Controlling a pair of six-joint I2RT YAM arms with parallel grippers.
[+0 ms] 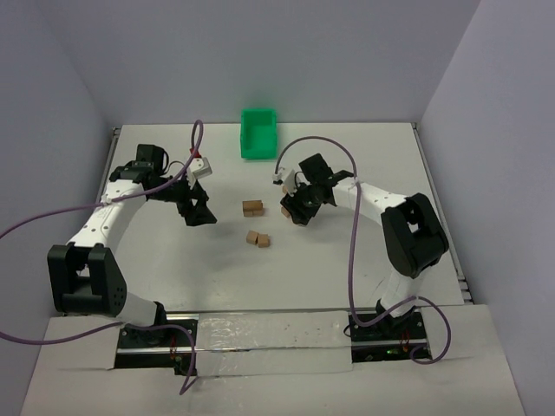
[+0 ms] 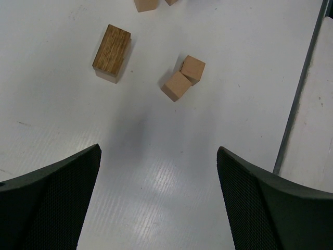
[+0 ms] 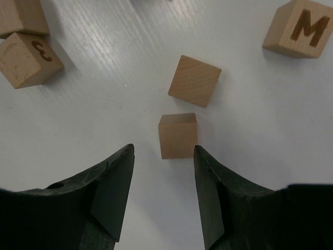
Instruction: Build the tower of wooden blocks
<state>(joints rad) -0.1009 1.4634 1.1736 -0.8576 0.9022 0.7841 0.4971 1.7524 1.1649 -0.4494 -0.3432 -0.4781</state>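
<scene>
My left end effector [image 2: 158, 150] hangs spread wide above the worktop [image 2: 156, 198], its two dark fingers [image 2: 52, 203] far apart with nothing between them. Ahead of it, toward the middle of the worktop, two plain cubes [image 2: 177, 86] lie corner to corner, touching or nearly so. Near them lies a longer dark-brown block [image 2: 112, 47] with a grained top face. My right end effector [image 3: 163, 148] stands at a much narrower gap and pinches nothing. The near cube [image 3: 178, 135] rests on the worktop right at its tips, off-centre toward one finger [image 3: 213, 192], and I cannot tell whether that finger touches it. Just beyond sits a second cube [image 3: 195, 80], turned a little and parted from the near cube by a thin strip of worktop. Further out to one side lies the M block [image 3: 297, 28], well apart from those two. On the other side the block marked 3 [image 3: 28, 60] lies against another tan cube [image 3: 23, 15] that is cut off by the edge of my wrist view. From overhead, my two end effectors face each other across the middle of the worktop, and the wood blocks [image 1: 257, 239] lie loose on it between them, roughly halfway from the near edge to the far edge. The green bin [image 1: 258, 152] stands at the far edge, about midway along it, well apart from the blocks.
</scene>
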